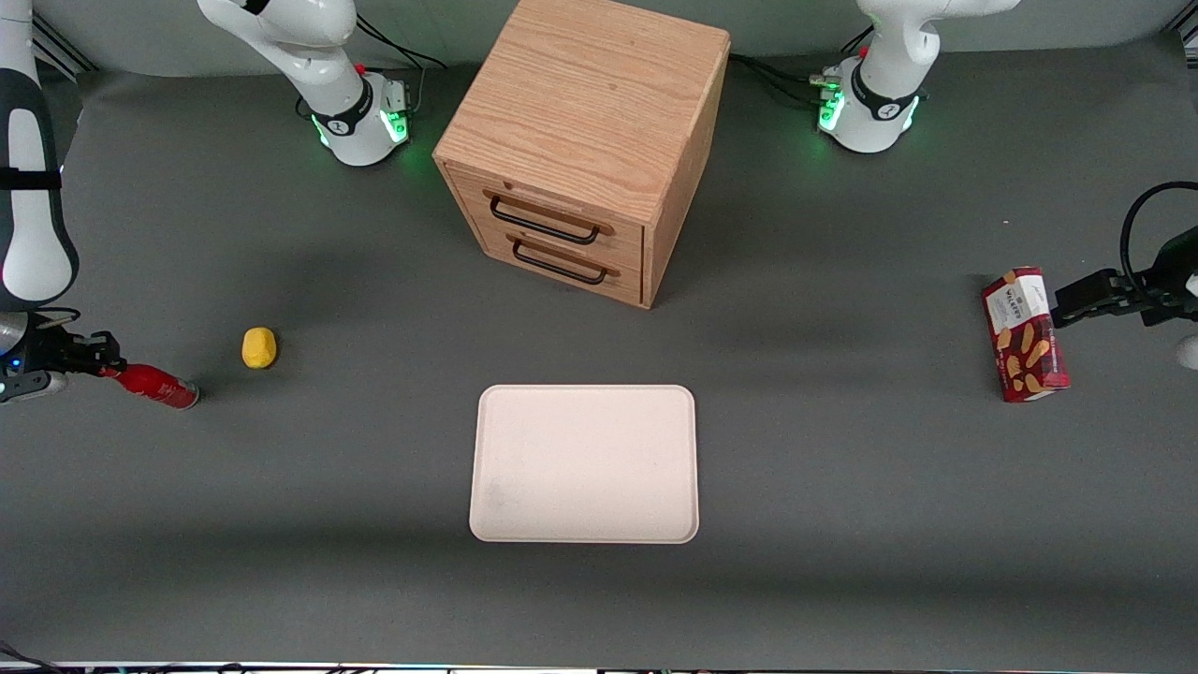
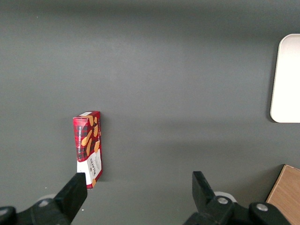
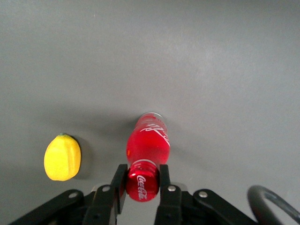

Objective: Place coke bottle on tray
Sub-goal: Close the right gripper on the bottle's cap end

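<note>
Grey table (image 1: 842, 487), front view. Wooden cabinet (image 1: 585, 140) with two drawers sits at 12 o'clock from the table's middle, its drawer fronts turned toward the camera.

Tray (image 1: 585, 463) lies flat, nearer the camera than the cabinet, at 6 o'clock from it, nothing on it.

Red snack box (image 1: 1025, 334) lies toward the parked arm's end of the table, at about 2 o'clock from the tray.

Coke bottle (image 1: 154, 385) lies tilted at the working arm's end, at about 10 o'clock from the tray and well apart from it, silvery base pointing toward the tray.

Gripper (image 1: 94, 360) is at the bottle's neck end; wrist view shows the gripper (image 3: 142, 180) with jaws pinching the neck.

Yellow lemon (image 1: 259, 347) rests near the bottle, at 2 o'clock from it, not touching.
</note>
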Available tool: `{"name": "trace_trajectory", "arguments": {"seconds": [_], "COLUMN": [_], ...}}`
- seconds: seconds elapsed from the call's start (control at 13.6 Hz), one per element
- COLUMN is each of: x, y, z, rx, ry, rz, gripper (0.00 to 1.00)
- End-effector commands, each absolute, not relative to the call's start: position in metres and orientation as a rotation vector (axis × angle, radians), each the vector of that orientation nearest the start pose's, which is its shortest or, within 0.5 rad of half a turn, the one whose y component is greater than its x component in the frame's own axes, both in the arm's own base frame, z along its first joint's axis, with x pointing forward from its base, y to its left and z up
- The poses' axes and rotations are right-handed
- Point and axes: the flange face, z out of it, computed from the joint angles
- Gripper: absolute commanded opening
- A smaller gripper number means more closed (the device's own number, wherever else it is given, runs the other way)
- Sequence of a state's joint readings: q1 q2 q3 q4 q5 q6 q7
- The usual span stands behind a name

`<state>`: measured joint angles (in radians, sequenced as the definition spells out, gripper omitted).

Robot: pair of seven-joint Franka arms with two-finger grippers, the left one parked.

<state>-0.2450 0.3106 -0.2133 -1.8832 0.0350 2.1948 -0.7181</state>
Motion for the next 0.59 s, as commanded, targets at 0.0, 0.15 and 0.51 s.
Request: {"name": "trace_trajectory", "arguments": {"seconds": [0.0, 0.15, 0.51], "x": [0.571, 0.576, 0.578], "y": [-0.261, -0.261, -0.260], "z": [0.401, 0.434, 0.521], "rx": [-3.142, -3.132, -3.109], "ry": [-0.471, -0.472, -0.481], "rz": [-0.004, 0.021, 0.096], "gripper": [0.00, 0.00, 0.00]}}
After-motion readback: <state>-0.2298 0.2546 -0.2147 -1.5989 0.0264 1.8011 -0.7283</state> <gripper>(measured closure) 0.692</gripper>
